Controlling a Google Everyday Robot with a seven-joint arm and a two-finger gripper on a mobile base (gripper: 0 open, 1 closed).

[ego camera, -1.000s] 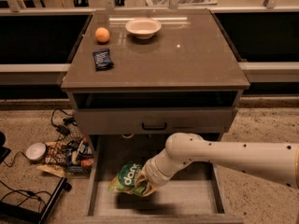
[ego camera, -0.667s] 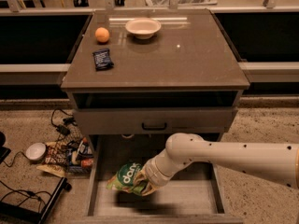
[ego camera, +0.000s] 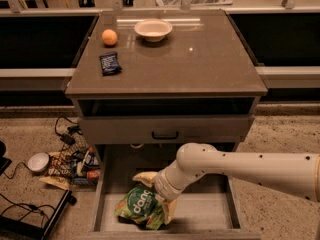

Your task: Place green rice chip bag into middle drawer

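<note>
Grey middle drawer (ego camera: 205,213) contains the tool (ego camera: 157,196), open above the green rice chip bag (ego camera: 138,207).

Extended from the right as a smooth cream-white tubular arm (ego camera: 260,166), bent at a rounded elbow joint (ego camera: 195,156), then sloped down and leftward. Ended in a pale two-finger gripper (ego camera: 157,200), low at the bottom centre.

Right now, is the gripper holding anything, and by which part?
The gripper holds nothing; the green rice chip bag lies below its open fingers, inside the middle drawer.
</note>
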